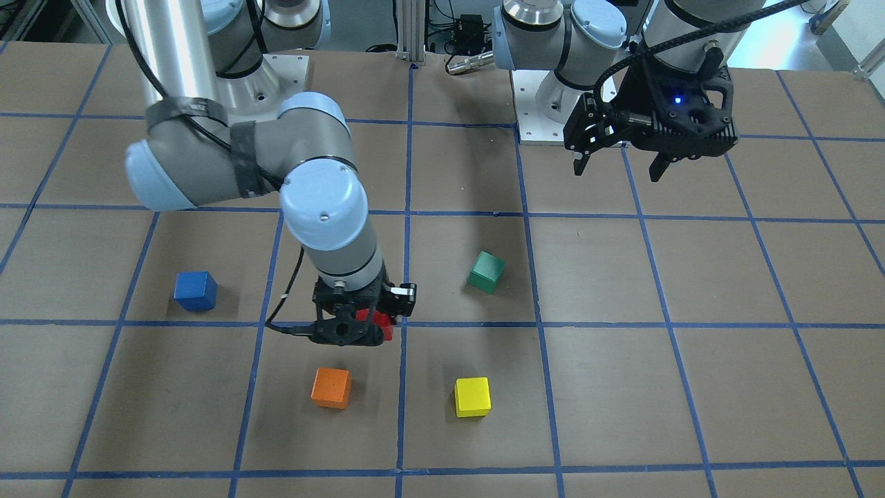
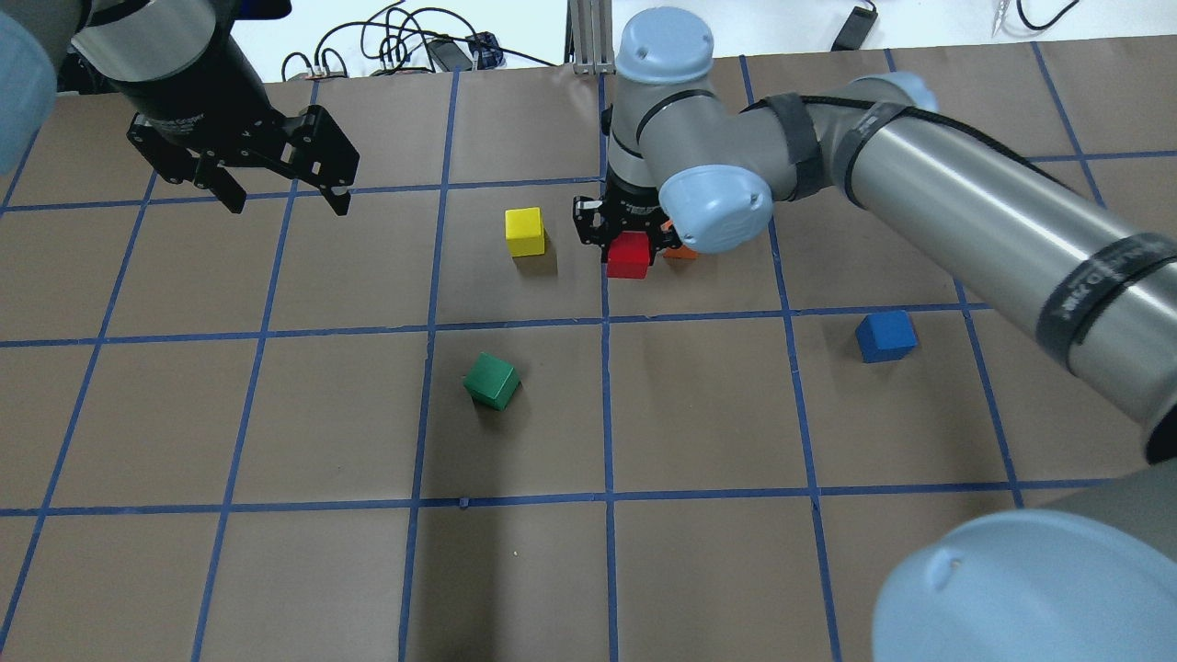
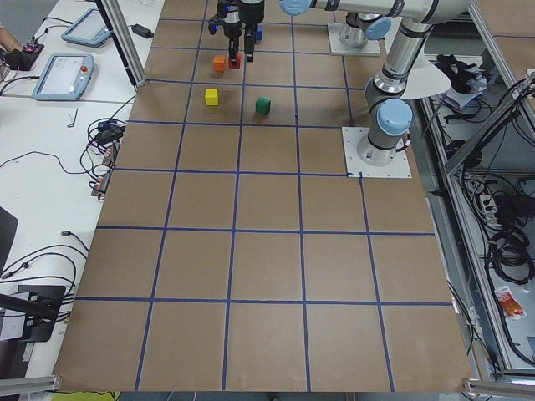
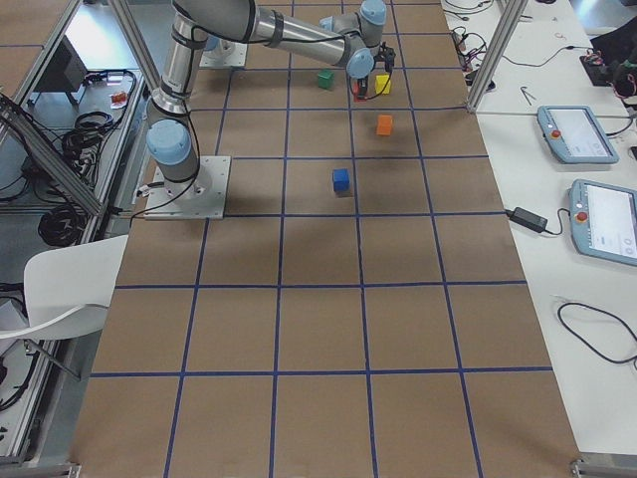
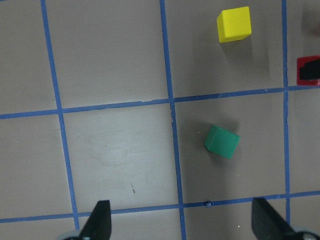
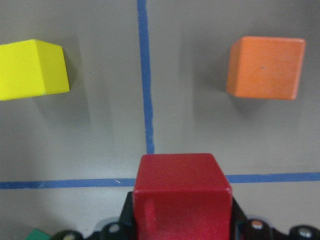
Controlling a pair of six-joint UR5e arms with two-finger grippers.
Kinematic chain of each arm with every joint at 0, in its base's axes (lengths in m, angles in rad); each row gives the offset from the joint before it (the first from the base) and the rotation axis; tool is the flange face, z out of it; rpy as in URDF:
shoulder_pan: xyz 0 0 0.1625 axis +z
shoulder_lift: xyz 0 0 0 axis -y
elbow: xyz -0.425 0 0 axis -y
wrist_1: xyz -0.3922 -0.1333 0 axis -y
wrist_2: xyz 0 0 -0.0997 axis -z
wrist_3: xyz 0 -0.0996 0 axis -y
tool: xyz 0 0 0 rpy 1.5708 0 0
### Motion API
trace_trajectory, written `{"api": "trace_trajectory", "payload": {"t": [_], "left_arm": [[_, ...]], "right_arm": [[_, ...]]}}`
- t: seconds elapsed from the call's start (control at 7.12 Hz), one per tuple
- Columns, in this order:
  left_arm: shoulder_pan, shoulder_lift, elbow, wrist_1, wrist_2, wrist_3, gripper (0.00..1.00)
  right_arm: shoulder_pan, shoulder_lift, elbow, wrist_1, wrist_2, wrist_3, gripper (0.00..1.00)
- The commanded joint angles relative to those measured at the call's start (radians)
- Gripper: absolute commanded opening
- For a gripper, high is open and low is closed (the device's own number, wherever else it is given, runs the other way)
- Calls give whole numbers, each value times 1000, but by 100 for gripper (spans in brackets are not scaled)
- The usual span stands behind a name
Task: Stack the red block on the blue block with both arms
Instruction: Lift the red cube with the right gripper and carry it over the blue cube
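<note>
My right gripper (image 1: 365,329) is shut on the red block (image 1: 382,325), low over the table near a blue grid line. The overhead view shows the red block (image 2: 630,256) between the black fingers, and the right wrist view shows it (image 6: 182,192) close up in the jaws. The blue block (image 1: 195,290) sits alone on the table, well to the side of the right gripper; it also shows in the overhead view (image 2: 885,336). My left gripper (image 1: 619,166) is open and empty, high above the table near its base, far from both blocks.
An orange cube (image 1: 330,387) and a yellow cube (image 1: 472,396) lie just beyond the red block. A green cube (image 1: 486,271) lies tilted towards the middle. In the left wrist view the green cube (image 5: 222,141) and the yellow cube (image 5: 233,23) lie below the open fingers.
</note>
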Motion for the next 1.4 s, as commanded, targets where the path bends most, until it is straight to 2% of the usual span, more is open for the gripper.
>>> {"api": "trace_trajectory", "payload": {"t": [0.0,0.14,0.28,0.42,0.84,1.26], "left_arm": [[0,-1,1,1,1,1,100],[0,-1,1,1,1,1,100],[0,-1,1,2,1,1,100],[0,3,1,2,1,1,100],[0,4,-1,1,1,1,100],[0,1,-2,1,1,-1,100]], "right_arm": [[-148,-109,-4,143,-4,-90,0],[-190,-150,1,238,-39,-188,0],[-228,-176,7,289,-107,-265,0],[-269,-190,35,317,-122,-336,0],[-406,-218,154,283,-128,-547,0],[-463,-218,320,45,-132,-694,0]]}}
